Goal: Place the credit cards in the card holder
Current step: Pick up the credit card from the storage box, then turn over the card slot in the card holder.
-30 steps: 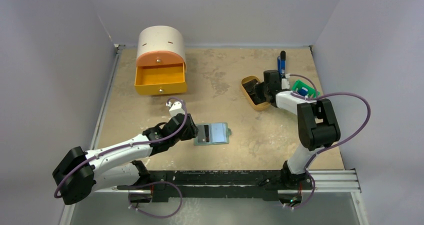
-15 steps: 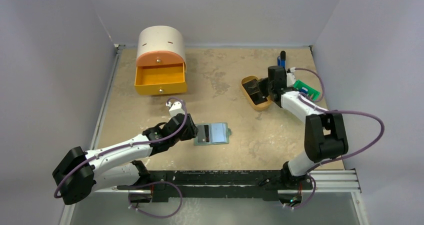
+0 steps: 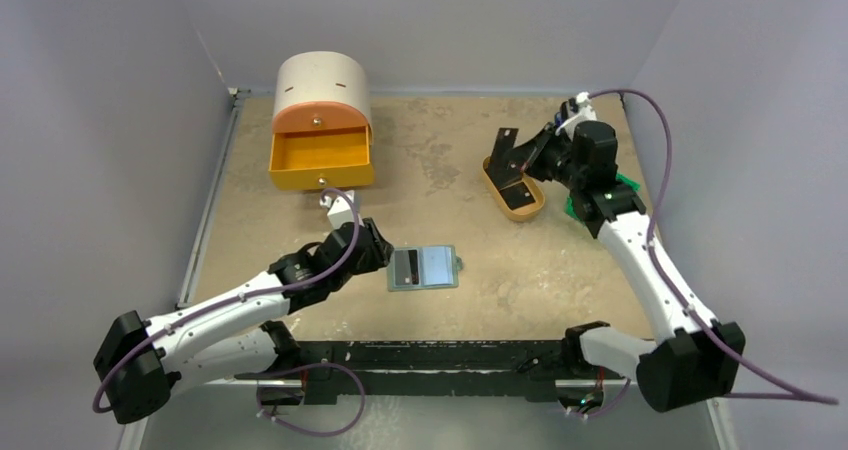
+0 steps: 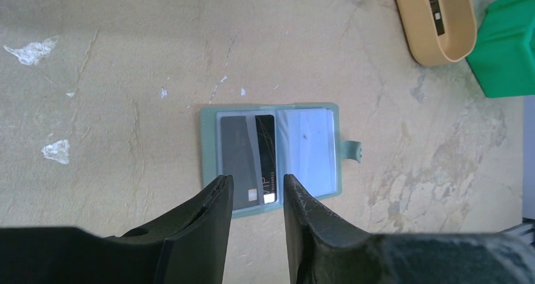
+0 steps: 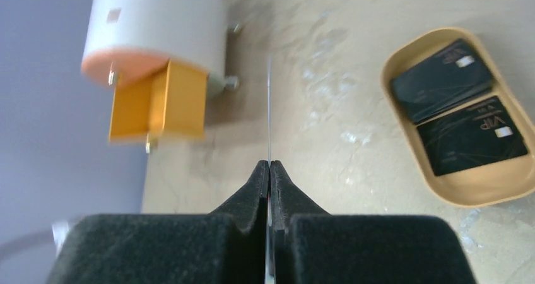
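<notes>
The job looks partly done. The card holder (image 4: 307, 150) lies open and flat near the near edge of the table, about midway along it, with its snap tab pointing right. In its left half one black credit card (image 4: 266, 153) stands tucked in a pocket. Beside it is a greyer card shape (image 4: 236, 151) that may be a second card behind a clear sleeve; I cannot tell for sure. The paler right half shows no card.

The left gripper (image 4: 257, 182) hovers well above the table by the far left corner of the holder, its jaws parted with nothing between them.

Over toward the far right corner of the table, the right gripper (image 5: 269, 165) is clenched on a lifted credit card (image 3: 503, 157). The wrist view shows that card edge-on as a thin line between the pads. It hangs in the air above the tan oval tray (image 5: 486, 195), clear of it and well apart from the holder.

Two more black cards, a far one (image 5: 441, 79) and a near one (image 5: 473, 136), lie side by side in the tray. A green bin (image 4: 508, 41) sits just beside the tray on its right.

By my reckoning one card is certainly in, one is in transit, and two wait in the tray. What is left is carrying the held card across to the holder, sliding it into a pocket, then repeating this for the tray's pair.
</notes>
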You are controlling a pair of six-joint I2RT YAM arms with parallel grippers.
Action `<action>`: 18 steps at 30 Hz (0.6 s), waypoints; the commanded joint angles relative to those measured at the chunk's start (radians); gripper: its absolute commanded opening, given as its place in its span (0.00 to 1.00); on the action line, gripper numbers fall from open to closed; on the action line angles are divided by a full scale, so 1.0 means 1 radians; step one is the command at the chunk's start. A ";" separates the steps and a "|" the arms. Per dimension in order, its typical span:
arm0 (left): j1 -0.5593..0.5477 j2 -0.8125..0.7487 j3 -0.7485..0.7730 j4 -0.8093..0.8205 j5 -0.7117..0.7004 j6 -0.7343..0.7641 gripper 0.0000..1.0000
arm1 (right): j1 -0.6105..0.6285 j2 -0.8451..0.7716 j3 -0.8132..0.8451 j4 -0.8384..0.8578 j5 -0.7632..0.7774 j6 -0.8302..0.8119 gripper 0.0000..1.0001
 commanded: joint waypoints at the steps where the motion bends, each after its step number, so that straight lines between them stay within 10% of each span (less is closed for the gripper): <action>1: 0.004 -0.045 0.025 0.021 -0.013 0.046 0.35 | 0.167 -0.103 -0.017 -0.191 -0.225 -0.385 0.00; 4: 0.005 -0.056 0.001 0.082 0.021 0.046 0.35 | 0.323 -0.134 -0.075 -0.296 -0.120 -0.411 0.00; 18: 0.002 0.109 0.008 0.230 0.114 -0.004 0.33 | 0.339 0.022 -0.369 0.028 -0.402 -0.079 0.00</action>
